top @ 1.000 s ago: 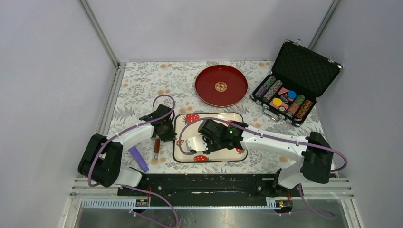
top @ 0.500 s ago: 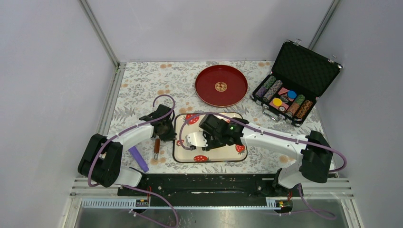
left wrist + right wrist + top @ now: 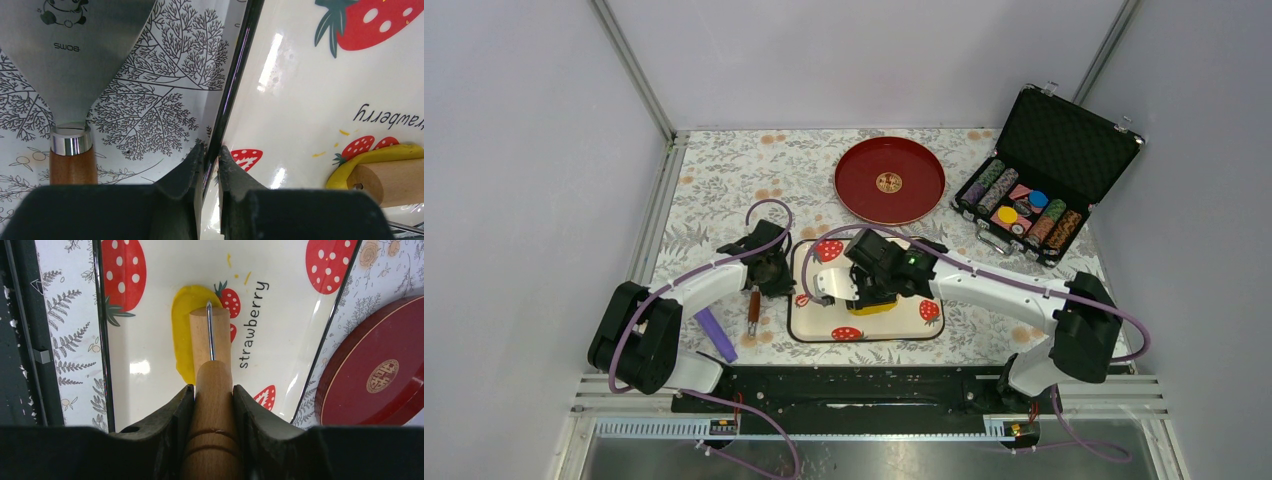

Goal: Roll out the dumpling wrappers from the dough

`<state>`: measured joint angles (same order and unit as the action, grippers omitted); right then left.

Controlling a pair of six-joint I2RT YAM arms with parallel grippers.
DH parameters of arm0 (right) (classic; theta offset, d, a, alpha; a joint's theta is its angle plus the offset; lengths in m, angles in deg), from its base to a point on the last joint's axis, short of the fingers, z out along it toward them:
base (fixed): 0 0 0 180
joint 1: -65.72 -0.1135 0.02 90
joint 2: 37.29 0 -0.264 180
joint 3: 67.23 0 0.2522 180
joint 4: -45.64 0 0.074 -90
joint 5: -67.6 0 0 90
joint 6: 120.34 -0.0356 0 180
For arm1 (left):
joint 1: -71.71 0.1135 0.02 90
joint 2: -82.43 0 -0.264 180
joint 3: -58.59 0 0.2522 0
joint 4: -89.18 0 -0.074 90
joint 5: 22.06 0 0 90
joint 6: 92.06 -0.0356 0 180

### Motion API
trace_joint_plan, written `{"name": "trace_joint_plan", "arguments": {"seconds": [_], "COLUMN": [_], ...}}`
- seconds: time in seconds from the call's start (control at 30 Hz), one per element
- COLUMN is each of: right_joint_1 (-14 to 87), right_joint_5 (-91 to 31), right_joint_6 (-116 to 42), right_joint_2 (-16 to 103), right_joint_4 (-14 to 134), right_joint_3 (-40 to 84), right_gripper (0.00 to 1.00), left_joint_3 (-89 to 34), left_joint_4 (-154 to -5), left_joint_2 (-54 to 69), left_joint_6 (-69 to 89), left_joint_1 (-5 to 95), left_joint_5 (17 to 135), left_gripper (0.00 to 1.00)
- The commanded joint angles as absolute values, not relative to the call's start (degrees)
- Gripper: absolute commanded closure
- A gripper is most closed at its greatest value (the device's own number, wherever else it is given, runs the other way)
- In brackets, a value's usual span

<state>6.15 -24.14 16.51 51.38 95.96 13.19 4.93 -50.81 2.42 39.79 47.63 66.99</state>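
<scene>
The right pincer (image 3: 214, 390) was clamped on the handle of a wooden rolling pin (image 3: 210, 335). Its barrel lay across the dough (image 3: 181, 325), a flattened yellow patch near the middle of the strawberry-print tray (image 3: 150, 300). The left pincer (image 3: 210, 152) was pinched together on the tray's dark left rim, one finger each side. A steel scraper (image 3: 75, 45) with a wooden handle lay on the patterned worktop (image 3: 165, 90) just left of the tray. A red plate (image 3: 890, 180) and an open chip case (image 3: 1049, 170) stood farther back, close together.
</scene>
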Motion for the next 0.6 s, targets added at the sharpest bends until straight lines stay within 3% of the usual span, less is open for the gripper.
{"name": "trace_joint_plan", "arguments": {"seconds": [0.0,0.57], "right_joint_1": [8.2,12.4], "right_joint_5": [-32.6,-31.2], "right_joint_6": [14.9,16.2], "right_joint_2": [63.9,65.3], "right_joint_4": [100.2,100.2], "right_joint_3": [5.7,7.9], "right_gripper": [1.00,1.00], "left_joint_3": [6.2,6.2], "left_joint_4": [-44.9,-44.9], "left_joint_2": [0.2,0.2], "left_joint_6": [38.6,38.6], "left_joint_1": [48.1,48.1], "left_joint_5": [57.8,57.7], "left_gripper": [1.00,1.00]}}
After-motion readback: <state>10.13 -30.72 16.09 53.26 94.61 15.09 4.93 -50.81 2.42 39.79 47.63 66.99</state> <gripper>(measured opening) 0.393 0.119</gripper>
